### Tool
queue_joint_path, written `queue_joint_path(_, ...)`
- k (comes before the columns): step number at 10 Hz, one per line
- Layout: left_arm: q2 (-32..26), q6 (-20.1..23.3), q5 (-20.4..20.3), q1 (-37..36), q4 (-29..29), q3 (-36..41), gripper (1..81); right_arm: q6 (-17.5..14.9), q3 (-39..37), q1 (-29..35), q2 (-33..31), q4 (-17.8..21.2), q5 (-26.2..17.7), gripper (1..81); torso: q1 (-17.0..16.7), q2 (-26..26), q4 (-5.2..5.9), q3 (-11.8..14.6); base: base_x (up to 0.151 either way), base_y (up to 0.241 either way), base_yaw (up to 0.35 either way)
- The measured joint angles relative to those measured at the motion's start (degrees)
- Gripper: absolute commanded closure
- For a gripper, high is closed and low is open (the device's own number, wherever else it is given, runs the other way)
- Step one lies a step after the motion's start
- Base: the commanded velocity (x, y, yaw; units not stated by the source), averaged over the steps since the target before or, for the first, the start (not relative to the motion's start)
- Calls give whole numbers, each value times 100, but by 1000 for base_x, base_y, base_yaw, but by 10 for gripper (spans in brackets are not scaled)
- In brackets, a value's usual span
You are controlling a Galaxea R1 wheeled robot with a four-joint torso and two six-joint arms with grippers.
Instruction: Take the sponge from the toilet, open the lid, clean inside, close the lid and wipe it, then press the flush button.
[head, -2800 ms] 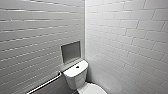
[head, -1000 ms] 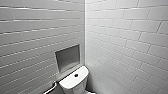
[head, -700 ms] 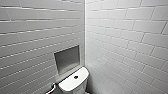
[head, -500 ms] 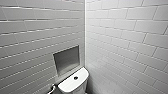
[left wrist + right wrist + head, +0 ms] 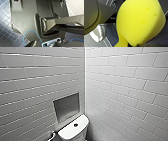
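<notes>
Camera has lifted off the toilet; right hand grips sponge.

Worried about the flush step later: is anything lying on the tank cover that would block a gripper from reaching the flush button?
Nothing visible does. The flush button sits uncovered on the tank cover, with bare white cover around it. The wall niche is set back above it. The sponge hangs by the right wrist.
</notes>
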Motion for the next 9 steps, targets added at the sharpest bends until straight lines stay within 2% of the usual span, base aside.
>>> queue_joint_path(5,-728,0,-49,-33,0,1089,10,2,1200,0,-818,0,124,811,2,0,0,0,0,0,0)
queue_joint_path(9,-1449,-1,-118,-177,-2,2263,10,6,1798,-1,-1293,0,160,811,2,0,0,0,0,0,0)
